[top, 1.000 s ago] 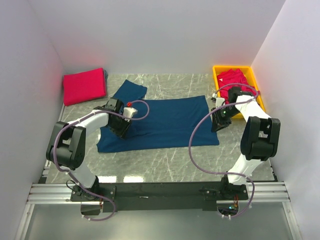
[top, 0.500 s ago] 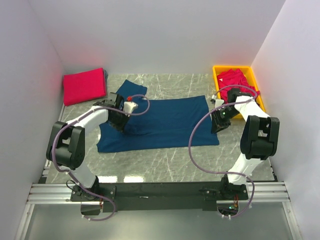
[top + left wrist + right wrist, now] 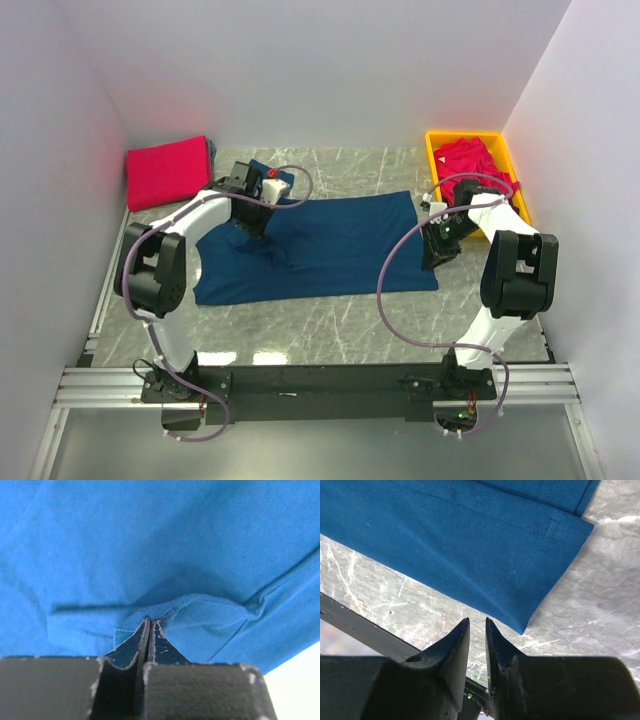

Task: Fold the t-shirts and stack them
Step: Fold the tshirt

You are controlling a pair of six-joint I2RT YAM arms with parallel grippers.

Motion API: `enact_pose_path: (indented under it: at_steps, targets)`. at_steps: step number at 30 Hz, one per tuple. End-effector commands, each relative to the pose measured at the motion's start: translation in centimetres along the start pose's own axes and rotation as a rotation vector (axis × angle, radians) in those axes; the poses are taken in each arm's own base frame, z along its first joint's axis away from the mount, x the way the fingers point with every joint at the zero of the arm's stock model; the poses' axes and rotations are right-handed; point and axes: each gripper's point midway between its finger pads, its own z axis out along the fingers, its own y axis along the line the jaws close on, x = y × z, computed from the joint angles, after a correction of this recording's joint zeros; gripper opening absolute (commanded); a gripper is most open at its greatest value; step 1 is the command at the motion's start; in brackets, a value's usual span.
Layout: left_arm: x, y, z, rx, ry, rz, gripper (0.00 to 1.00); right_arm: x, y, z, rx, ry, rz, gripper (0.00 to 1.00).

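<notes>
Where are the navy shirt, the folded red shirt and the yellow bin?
navy shirt (image 3: 340, 240): top view, middle of its spread body.
red shirt (image 3: 168, 172): top view, centre of the folded cloth.
bin (image 3: 463, 135): top view, on its far rim.

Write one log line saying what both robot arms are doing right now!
step: fold navy t-shirt | left jaws: shut on pinched cloth fold | right jaws: slightly apart, empty, by shirt corner | folded red shirt: far left
</notes>
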Motion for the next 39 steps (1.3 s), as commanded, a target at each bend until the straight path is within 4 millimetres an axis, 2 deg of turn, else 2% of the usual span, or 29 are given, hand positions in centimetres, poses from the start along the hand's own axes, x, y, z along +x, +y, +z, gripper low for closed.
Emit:
enact_pose_path:
  at_steps: [1,4,11,13,14,17,21,24,25,27,28,29,30,32,33,36,37,39]
  targets:
    - [-3.6,-0.7,-0.1,0.007,-0.079,0.014,0.03,0.0,-0.1,0.3,0.0,0.007,-0.02,0.27]
    - [-5.0,-1.1,0.4,-0.004,-0.1,0.046,0.04,0.2,-0.1,0.4,-0.005,0.016,-0.017,0.27]
    - [-6.6,-2.3,1.7,-0.055,-0.115,0.145,0.08,0.4,0.0,0.8,-0.017,0.027,-0.01,0.26]
    - [-6.8,-2.6,2.3,-0.055,-0.111,0.165,0.15,0.5,0.1,0.9,-0.025,0.031,-0.006,0.26]
    - [-6.9,-2.7,2.4,-0.057,-0.112,0.169,0.31,0.6,0.1,0.9,-0.028,0.033,-0.007,0.27]
    - [-7.3,-2.5,2.2,-0.072,-0.122,0.167,0.57,0.7,0.2,0.9,-0.033,0.033,-0.007,0.27]
    - [-7.6,-2.2,0.3,-0.085,-0.168,0.146,0.58,0.6,0.5,0.8,-0.042,0.031,-0.013,0.27]
    - [-7.0,-2.9,-2.0,-0.033,-0.206,0.11,0.56,0.5,1.1,0.8,-0.057,0.027,-0.022,0.27]
    - [-6.2,-3.1,-3.1,0.008,-0.222,0.085,0.56,0.5,1.3,0.9,-0.06,0.027,-0.028,0.27]
    - [-4.1,-2.4,-4.5,0.043,-0.202,0.031,0.55,0.4,2.0,1.1,-0.061,0.029,-0.056,0.27]
    - [-3.2,-2.8,-4.8,0.096,-0.197,0.015,0.55,0.5,2.3,1.3,-0.06,0.034,-0.069,0.26]
    - [-1.6,-2.7,-5.1,0.122,-0.158,-0.017,0.54,0.6,2.4,1.6,-0.047,0.043,-0.08,0.26]
    - [0.4,-1.8,-5.2,0.125,-0.128,-0.059,0.53,0.7,2.8,1.9,-0.039,0.051,-0.1,0.26]
    - [3.3,-1.5,-5.4,0.155,-0.067,-0.091,0.51,0.5,3.2,2.6,-0.003,0.069,-0.149,0.25]
    - [5.5,-0.5,-5.5,0.15,-0.039,-0.14,0.51,0.4,3.6,3.0,0.009,0.074,-0.172,0.25]
    - [9.2,0.5,-5.4,0.154,0.024,-0.194,0.51,-0.4,2.9,4.0,0.076,0.084,-0.206,0.24]
    - [9.9,0.7,-5.2,0.151,0.035,-0.194,0.51,-1.3,2.6,4.3,0.094,0.07,-0.215,0.24]
    - [11.6,1.4,-4.3,0.128,0.073,-0.214,0.51,-1.5,1.7,5.5,0.134,0.105,-0.215,0.23]
